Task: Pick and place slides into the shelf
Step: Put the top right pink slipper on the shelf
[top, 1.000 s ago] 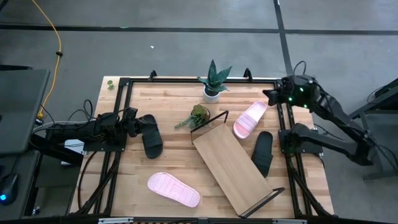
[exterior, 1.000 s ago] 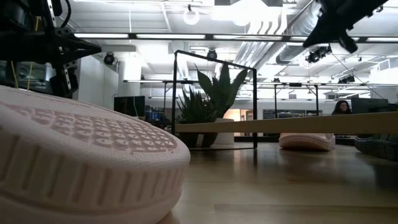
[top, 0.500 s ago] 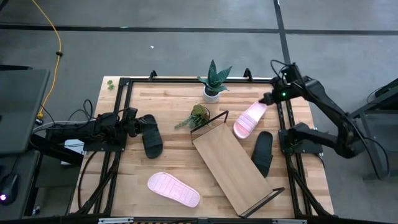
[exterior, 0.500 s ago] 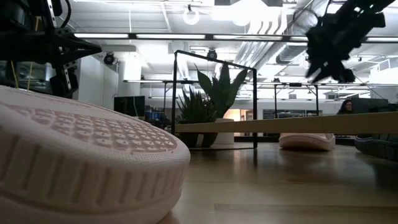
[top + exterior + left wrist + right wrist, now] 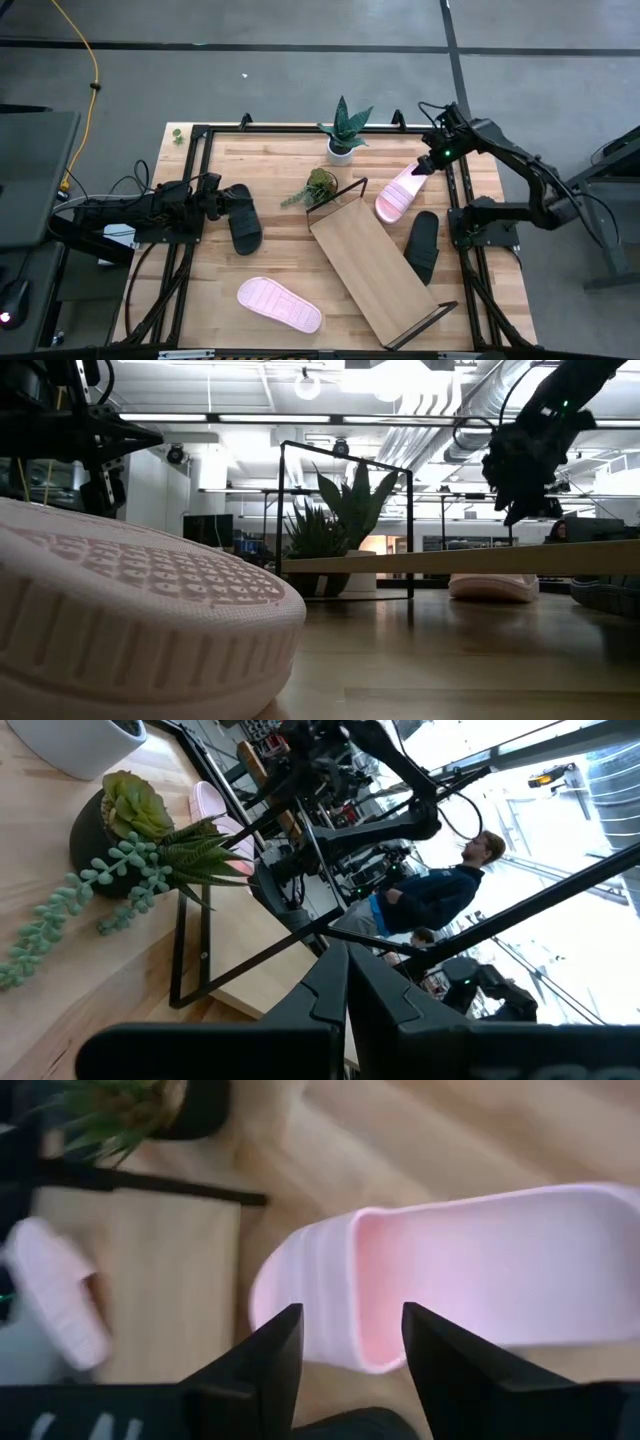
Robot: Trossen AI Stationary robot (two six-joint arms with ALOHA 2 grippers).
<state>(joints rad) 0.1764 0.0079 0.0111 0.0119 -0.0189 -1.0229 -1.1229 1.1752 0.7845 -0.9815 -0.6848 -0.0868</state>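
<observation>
The shelf (image 5: 375,262), a light-wood board with black wire ends, lies slantwise on the table's right half. One pink slide (image 5: 400,192) lies sole-down by the shelf's far end, and another (image 5: 280,305) lies near the front edge. A black slide (image 5: 422,246) lies to the right of the shelf, and a second black slide (image 5: 243,218) lies at the left. My right gripper (image 5: 350,1360) hangs open above the far pink slide's (image 5: 480,1270) end, clear of it. My left gripper (image 5: 218,196) hangs shut high above the left black slide. My left gripper lies level, pointing from the table's left out over the left black slide. Its shut fingers end high above that slide. They do not touch it.
A spiky plant in a white pot (image 5: 343,136) stands at the far edge. A trailing plant in a dark pot (image 5: 320,187) stands by the shelf's far wire end (image 5: 336,196). A black frame rims the table. A person (image 5: 430,900) shows in the room beyond.
My right gripper has come almost straight down, turning as it came. It now hangs over the far pink slide. The slides, the shelf and my left arm have kept still.
</observation>
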